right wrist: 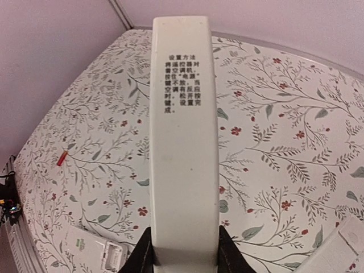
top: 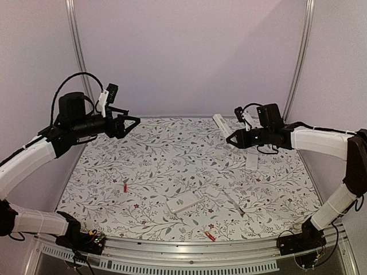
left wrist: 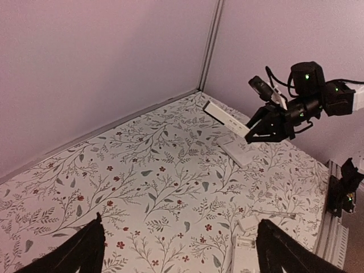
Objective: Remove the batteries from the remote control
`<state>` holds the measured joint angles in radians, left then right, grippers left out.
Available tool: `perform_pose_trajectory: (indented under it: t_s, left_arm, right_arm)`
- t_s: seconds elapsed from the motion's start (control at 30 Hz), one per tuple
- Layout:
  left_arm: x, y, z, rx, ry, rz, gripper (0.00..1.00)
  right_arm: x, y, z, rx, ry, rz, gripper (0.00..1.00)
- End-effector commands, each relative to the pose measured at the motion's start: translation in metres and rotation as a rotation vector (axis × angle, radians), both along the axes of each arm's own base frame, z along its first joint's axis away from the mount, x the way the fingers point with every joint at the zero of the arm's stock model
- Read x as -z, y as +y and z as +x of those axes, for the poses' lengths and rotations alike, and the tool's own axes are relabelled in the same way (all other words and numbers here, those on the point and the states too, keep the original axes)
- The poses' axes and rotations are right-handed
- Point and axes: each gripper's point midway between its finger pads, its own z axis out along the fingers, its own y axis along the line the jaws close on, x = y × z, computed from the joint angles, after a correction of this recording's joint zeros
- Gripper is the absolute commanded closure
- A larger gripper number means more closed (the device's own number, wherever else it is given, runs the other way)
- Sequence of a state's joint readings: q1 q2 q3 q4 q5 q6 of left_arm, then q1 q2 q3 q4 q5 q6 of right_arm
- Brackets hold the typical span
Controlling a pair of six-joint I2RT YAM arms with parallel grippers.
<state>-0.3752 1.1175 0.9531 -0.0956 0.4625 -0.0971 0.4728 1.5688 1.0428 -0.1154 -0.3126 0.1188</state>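
My right gripper [top: 231, 139] is shut on a long white remote [top: 220, 123] and holds it above the far right of the table. In the right wrist view the remote [right wrist: 185, 142] shows its back with printed text, clamped between both fingers [right wrist: 226, 250]. A second white remote [top: 183, 202] lies front centre with its battery bay open. A red battery [top: 125, 187] lies at the left and also shows in the right wrist view [right wrist: 61, 158]. An orange-red battery [top: 210, 235] lies near the front edge. My left gripper [top: 133, 126] is open, empty and raised at the far left.
A flat white piece [top: 251, 161] lies under the right gripper, and it also shows in the left wrist view [left wrist: 236, 151]. A thin white strip [top: 232, 201] lies right of the front remote. Walls and metal posts close the back.
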Motion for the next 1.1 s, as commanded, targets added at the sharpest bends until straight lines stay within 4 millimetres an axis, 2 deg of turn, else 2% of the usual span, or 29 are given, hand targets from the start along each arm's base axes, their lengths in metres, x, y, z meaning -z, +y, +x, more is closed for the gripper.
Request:
perform_pose_trajectory:
  t_s: [0.0,0.13,0.2,0.33,0.43,0.63,0.8,0.97,1.07]
  left_arm:
    - [-0.004,-0.046,-0.044,0.315,-0.008,-0.069,0.08]
    - [0.011,-0.073,-0.064,0.457,0.068,-0.082,0.08]
    - [0.008,-0.084,-0.070,0.514,0.060,-0.102,0.08]
    - [0.013,-0.095,-0.081,0.588,0.098,-0.124,0.07]
    - [0.013,-0.099,-0.085,0.621,0.110,-0.131,0.07]
    - [0.007,-0.102,-0.097,0.679,0.104,-0.156,0.06]
    - [0.006,-0.104,-0.099,0.697,0.115,-0.169,0.08]
    - [0.012,-0.106,-0.097,0.694,0.133,-0.163,0.16]
    - [0.012,-0.107,-0.096,0.700,0.140,-0.163,0.29]
  right_arm:
    - [-0.071,0.061,-0.062,-0.324,-0.120,0.195,1.00]
    - [-0.109,0.093,-0.103,-0.482,-0.151,0.262,1.00]
    - [-0.122,0.106,-0.121,-0.555,-0.150,0.286,1.00]
    - [-0.134,0.127,-0.145,-0.652,-0.152,0.300,1.00]
    - [-0.135,0.136,-0.156,-0.697,-0.145,0.299,1.00]
    - [-0.125,0.151,-0.165,-0.747,-0.097,0.275,1.00]
    - [-0.116,0.161,-0.171,-0.784,-0.065,0.249,1.00]
    - [-0.112,0.165,-0.172,-0.796,-0.050,0.241,1.00]
    - [-0.113,0.166,-0.174,-0.810,-0.045,0.246,1.00]
